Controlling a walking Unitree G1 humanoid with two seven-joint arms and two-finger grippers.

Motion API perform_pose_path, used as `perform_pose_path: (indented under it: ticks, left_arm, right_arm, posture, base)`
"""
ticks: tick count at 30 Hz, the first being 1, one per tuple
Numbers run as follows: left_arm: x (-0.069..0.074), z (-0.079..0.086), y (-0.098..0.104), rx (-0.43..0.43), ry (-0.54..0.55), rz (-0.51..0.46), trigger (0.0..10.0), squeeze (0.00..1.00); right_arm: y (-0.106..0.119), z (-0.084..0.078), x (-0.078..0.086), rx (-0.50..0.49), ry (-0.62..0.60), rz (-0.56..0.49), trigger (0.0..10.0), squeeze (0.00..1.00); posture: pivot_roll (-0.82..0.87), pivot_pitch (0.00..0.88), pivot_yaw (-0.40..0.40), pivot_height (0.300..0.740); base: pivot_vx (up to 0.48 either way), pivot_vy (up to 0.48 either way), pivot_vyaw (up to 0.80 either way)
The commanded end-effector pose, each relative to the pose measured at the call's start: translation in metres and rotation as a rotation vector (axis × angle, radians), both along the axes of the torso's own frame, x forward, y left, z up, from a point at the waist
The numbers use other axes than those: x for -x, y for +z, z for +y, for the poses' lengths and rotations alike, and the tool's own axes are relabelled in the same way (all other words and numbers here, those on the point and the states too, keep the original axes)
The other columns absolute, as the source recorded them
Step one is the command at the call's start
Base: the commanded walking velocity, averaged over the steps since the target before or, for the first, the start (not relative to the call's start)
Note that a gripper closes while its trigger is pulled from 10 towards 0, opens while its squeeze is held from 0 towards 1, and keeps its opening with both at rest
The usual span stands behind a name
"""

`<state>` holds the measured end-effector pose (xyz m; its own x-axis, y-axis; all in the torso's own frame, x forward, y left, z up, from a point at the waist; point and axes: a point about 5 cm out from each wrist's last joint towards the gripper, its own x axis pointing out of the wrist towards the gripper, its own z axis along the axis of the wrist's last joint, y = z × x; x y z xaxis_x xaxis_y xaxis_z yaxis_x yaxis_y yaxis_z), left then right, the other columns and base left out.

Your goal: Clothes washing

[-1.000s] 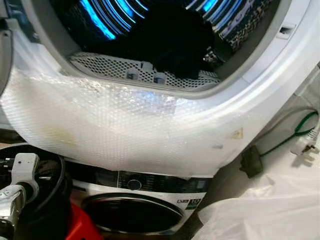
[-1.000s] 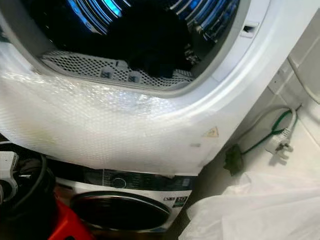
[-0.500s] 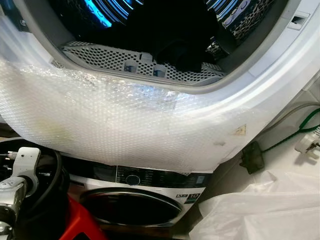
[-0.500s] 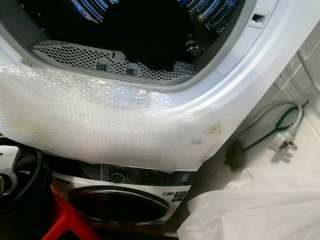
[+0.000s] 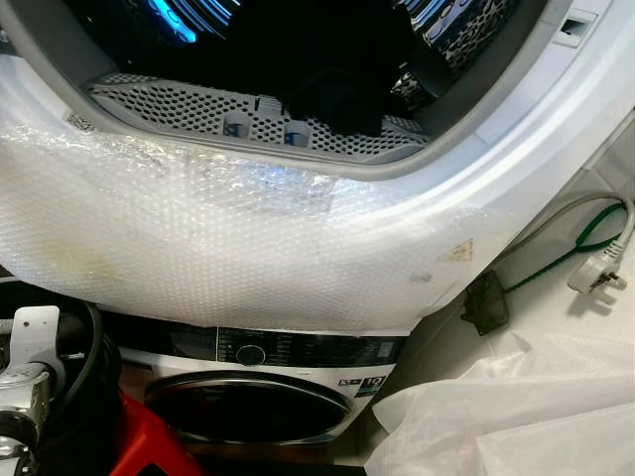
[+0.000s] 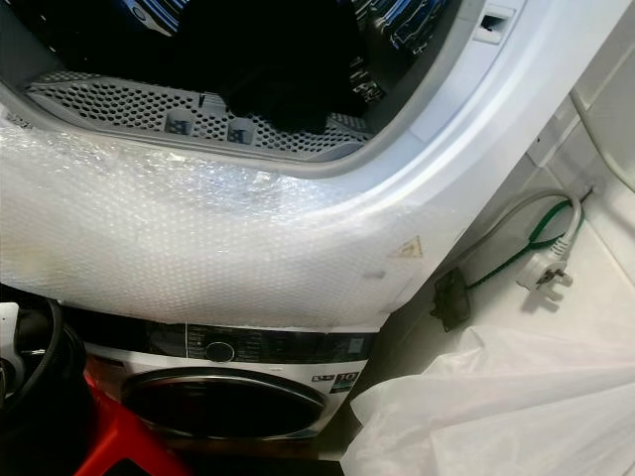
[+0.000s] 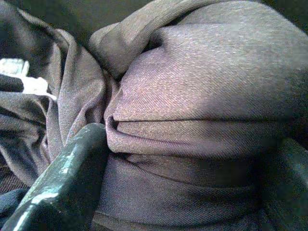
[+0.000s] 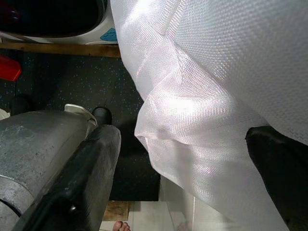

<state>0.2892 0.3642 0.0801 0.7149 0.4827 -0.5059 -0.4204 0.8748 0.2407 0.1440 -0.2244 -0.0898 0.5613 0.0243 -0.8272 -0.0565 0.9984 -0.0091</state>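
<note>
The left pincer (image 7: 187, 159) is open around a bunched grey garment (image 7: 202, 86), low beside the robot; it should lift this over the bubble-wrapped rim (image 5: 248, 238) into the open drum (image 5: 298, 50). The right pincer (image 8: 183, 159) hangs released beside a white sack (image 8: 216, 72)

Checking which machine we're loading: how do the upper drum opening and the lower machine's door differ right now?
The upper drum opening stands open with dark clothes inside; the lower machine's door is shut, its dark glass showing nothing. Bubble wrap covers the upper machine's front below the opening; the lower front shows a bare control panel. Both are white front loaders.
</note>
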Motion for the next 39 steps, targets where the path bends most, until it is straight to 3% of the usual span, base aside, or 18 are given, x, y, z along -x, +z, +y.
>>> perform_pose_path:
  ticks: [1,2,3,27,39]
  left_arm:
    - [0.016,-0.005,-0.025,0.028,0.042,0.092,10.0,0.0]
    - [0.017,-0.004,-0.027,0.03,0.057,0.095,3.4,0.0]
    - [0.019,-0.004,-0.029,0.028,0.068,0.102,0.0,0.0]
    - [0.013,-0.007,-0.025,-0.003,0.078,0.055,0.0,0.0]
    - [0.006,-0.007,-0.016,-0.022,0.095,-0.035,0.0,0.0]
  right_arm:
    - [-0.001,-0.007,0.006,0.014,-0.016,0.012,10.0,0.0]
    - [-0.001,-0.007,0.007,0.013,-0.016,0.012,10.0,0.0]
    - [-0.001,-0.006,0.007,0.011,-0.017,0.014,10.0,0.0]
    - [0.0,-0.006,0.005,0.014,0.008,0.016,10.0,0.0]
    - [-0.002,0.004,0.003,-0.002,0.013,0.014,10.0,0.0]
  posture:
    - [-0.09,0.169,-0.191,0.74]
    - [-0.09,0.169,-0.191,0.74]
    - [-0.09,0.169,-0.191,0.74]
    - [-0.08,0.169,-0.204,0.74]
    - [-0.07,0.159,-0.185,0.74]
  base:
    - [0.0,0.0,0.0]
    - [0.0,0.0,0.0]
    - [0.0,0.0,0.0]
    - [0.0,0.0,0.0]
    - [0.0,0.0,0.0]
